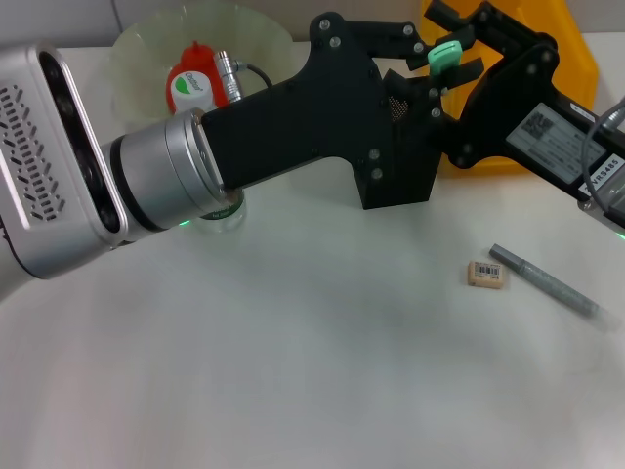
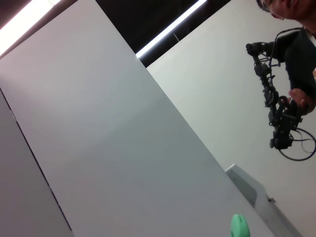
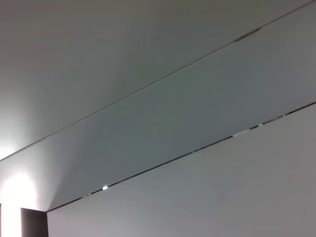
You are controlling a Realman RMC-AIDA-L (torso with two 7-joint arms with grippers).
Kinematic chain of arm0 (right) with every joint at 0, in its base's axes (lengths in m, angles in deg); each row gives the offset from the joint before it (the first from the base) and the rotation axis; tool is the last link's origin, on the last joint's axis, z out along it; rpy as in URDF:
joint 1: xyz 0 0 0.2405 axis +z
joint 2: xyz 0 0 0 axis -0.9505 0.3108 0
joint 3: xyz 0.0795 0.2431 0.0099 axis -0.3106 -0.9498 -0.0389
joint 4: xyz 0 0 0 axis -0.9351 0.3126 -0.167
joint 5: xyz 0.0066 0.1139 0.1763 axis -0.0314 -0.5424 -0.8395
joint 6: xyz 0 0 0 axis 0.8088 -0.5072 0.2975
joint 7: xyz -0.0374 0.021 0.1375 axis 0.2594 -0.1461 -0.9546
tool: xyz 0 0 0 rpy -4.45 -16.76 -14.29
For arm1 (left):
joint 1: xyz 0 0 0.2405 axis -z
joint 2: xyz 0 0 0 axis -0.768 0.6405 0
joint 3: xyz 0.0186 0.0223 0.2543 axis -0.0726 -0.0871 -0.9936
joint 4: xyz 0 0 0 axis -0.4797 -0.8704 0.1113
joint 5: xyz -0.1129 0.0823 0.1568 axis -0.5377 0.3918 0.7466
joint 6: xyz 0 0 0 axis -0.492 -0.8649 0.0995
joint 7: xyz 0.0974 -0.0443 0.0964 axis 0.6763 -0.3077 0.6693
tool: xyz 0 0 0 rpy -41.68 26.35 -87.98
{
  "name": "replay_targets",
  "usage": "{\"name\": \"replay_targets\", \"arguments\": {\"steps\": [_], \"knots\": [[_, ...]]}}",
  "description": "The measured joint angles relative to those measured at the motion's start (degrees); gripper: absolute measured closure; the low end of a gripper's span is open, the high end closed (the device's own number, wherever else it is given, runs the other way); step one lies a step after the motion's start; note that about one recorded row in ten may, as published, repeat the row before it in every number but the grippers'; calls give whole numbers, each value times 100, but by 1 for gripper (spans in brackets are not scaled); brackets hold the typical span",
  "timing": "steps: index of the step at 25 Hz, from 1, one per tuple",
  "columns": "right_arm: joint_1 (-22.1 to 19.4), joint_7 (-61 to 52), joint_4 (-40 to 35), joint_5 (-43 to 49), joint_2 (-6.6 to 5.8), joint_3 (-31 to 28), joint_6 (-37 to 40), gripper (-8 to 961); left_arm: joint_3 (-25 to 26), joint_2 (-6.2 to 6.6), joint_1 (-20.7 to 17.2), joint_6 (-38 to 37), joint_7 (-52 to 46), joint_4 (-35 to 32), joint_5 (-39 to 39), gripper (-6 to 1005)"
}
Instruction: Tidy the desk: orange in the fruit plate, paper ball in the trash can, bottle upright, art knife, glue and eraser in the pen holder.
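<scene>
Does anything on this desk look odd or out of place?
Yes. The eraser and a grey pen-like tool lie loose on the table, away from any holder. Both grippers, left and right, meet around a small green object above the yellow bin.

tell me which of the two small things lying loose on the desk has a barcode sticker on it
The eraser, the beige block. The grey pen-like stick beside it is long, thin and has no sticker.

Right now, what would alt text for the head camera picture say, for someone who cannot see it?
Two black robot arms meet at the back of a white desk, a green-tipped object between their pincers, in front of a yellow bin. A red bottle lies in a pale-green bowl; an eraser and a grey pen-like tool lie right.
</scene>
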Motion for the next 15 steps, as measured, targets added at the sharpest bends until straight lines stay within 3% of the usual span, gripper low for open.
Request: {"name": "replay_targets", "arguments": {"steps": [5, 10, 13, 15], "knots": [[25, -59, 0, 15, -42, 23, -70, 347, 142, 1, 50, 40, 427, -18, -14, 890], [58, -68, -150, 42, -161, 36, -119, 348, 295, 34, 148, 65, 623, -19, 40, 890], [72, -86, -479, 202, -305, 21, -229, 349, 615, 46, 203, 107, 707, -50, 466, 890], [81, -99, -568, 257, -332, 10, -256, 349, 783, 46, 232, 114, 694, -64, 682, 890]]}}
